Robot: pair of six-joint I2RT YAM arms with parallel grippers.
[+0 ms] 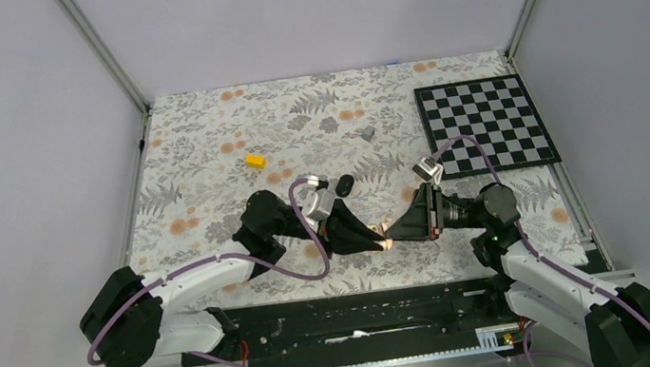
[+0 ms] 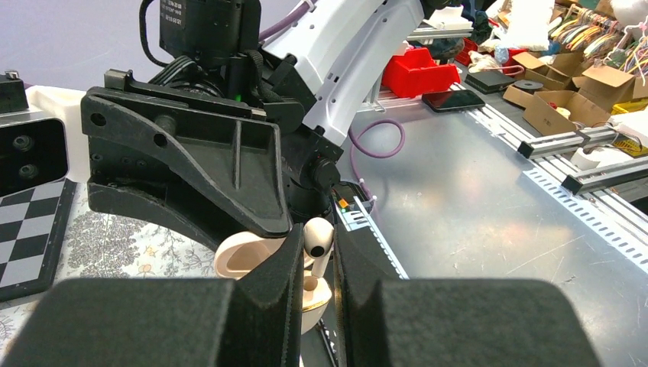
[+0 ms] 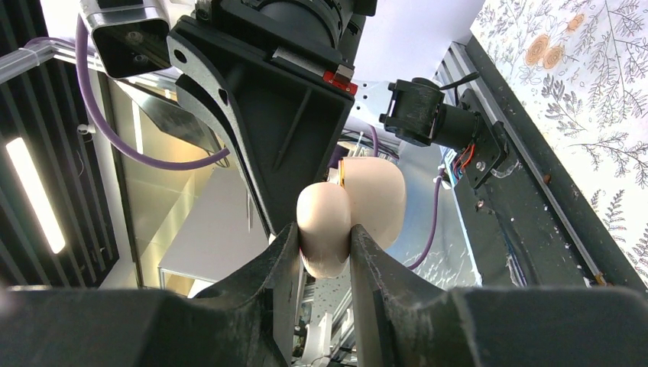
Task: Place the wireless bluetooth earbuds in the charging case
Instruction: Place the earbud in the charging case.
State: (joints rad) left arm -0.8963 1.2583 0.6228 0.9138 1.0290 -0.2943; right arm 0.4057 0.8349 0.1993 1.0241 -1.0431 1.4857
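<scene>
A cream-white stemmed earbud sits between my left gripper's fingers, its stem pointing down into the open cream charging case. The case lid is tipped back to the left. My right gripper is shut on the case's rounded body and holds it high above the cloth. In the top view both grippers, the left and the right, meet tip to tip at the case. A tiny black spot shows on the earbud. A second earbud is not visible.
A black oval pod lies just behind the grippers. A small grey block and a yellow block lie farther back on the floral cloth. A checkerboard is at the back right.
</scene>
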